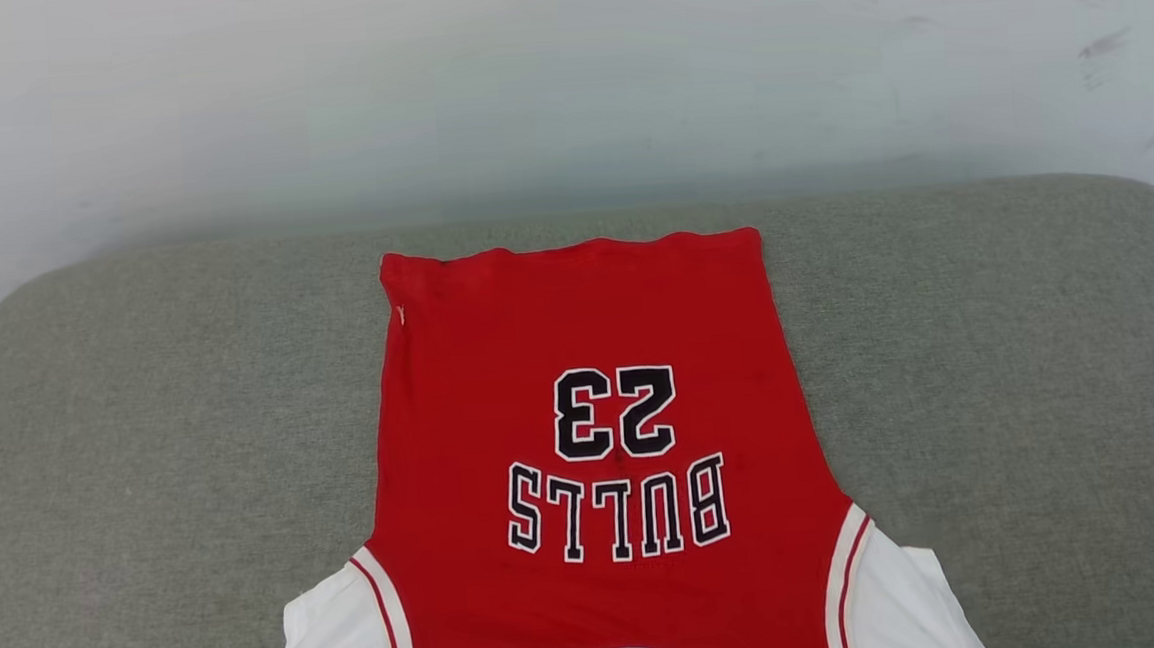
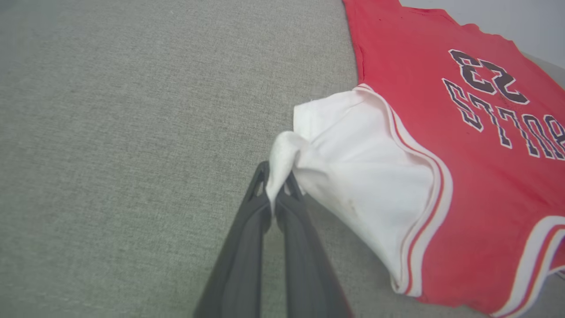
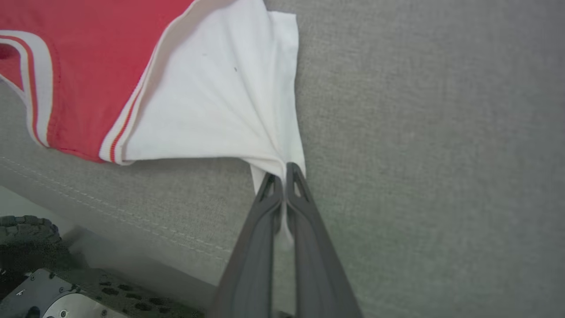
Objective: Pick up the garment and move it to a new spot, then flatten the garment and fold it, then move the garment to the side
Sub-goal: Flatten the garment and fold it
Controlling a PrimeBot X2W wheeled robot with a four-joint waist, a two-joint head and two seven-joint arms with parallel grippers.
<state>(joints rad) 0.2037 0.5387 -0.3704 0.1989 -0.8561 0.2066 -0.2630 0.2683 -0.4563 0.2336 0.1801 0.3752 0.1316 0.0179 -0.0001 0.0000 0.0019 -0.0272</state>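
Garment (image 1: 589,363): red jersey with white sleeve panels and red-and-white striped trim, 1 item. It lies face up on a grey fabric-covered surface (image 1: 143,441), spread out ahead of and between the 2 sets of jaws, with the hem at the far end and the neckline nearest them.

Grip: the left gripper (image 2: 276,181) has its jaws pinched tight on the outer corner of the left sleeve panel (image 2: 362,154). The right gripper (image 3: 282,172) has its jaws closed on the corner of the right sleeve panel (image 3: 212,101). Each corner is gathered into a small bunch at the jaw tips, and creases fan away from the right-hand jaws.

Progress: this looks like the flattening step. The body is smooth and square, and only the sleeve corners remain lifted and puckered. No fold has been made. Folding and the move to the side are left to do.

Markings: "23" above "BULLS" in black block characters with a white outline, beyond the jaws and upside down from the head view. A small tag (image 1: 401,315) sits at the side seam near the hem, too small to read.
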